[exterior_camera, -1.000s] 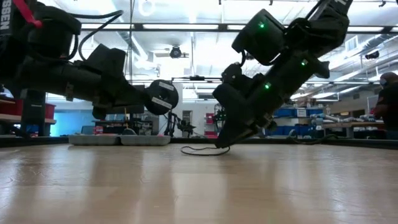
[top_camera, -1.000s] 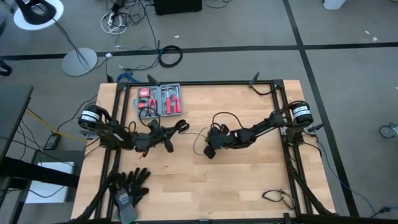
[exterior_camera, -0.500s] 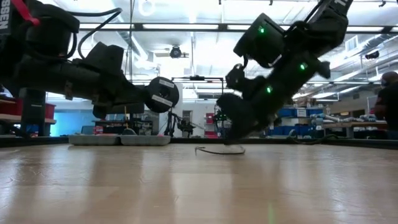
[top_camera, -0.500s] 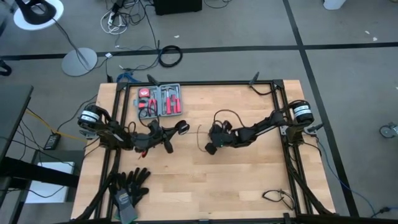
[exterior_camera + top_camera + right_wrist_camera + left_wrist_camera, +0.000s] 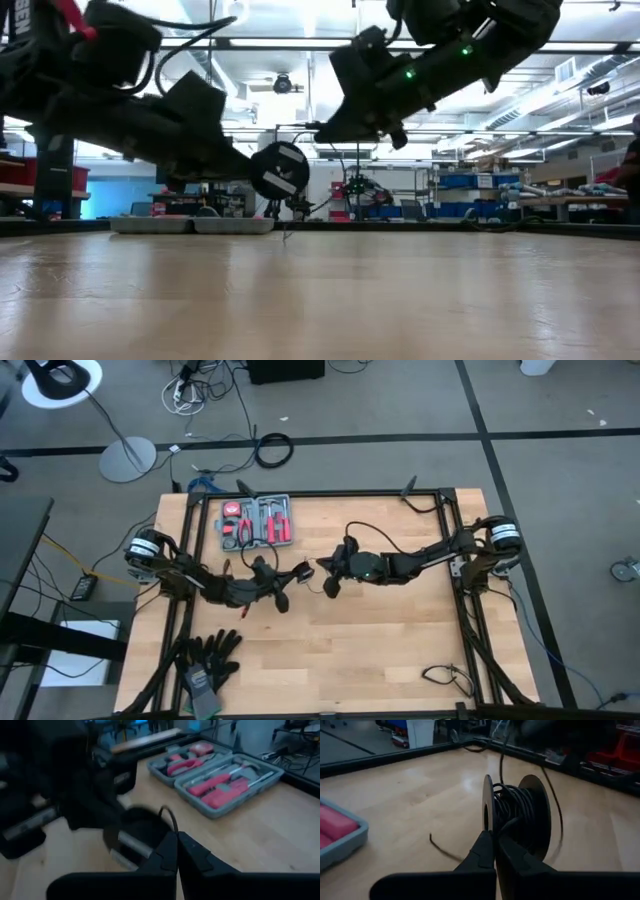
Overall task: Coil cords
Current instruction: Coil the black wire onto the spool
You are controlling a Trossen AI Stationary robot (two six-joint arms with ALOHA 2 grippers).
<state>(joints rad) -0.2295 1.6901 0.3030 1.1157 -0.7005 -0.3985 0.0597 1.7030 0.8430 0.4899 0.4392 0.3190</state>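
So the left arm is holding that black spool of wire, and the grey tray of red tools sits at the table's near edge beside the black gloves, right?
Not quite. The left gripper does hold the black spool of wire, but the high view shows the grey tray of red tools at the far edge, well away from the black gloves at the near left corner.

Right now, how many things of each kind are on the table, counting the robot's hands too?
Robot hands: 2, the left hand and the right hand
Cord spool: 1
Tool case: 1
Glove pile: 1
Short loose cable: 1
Total: 6
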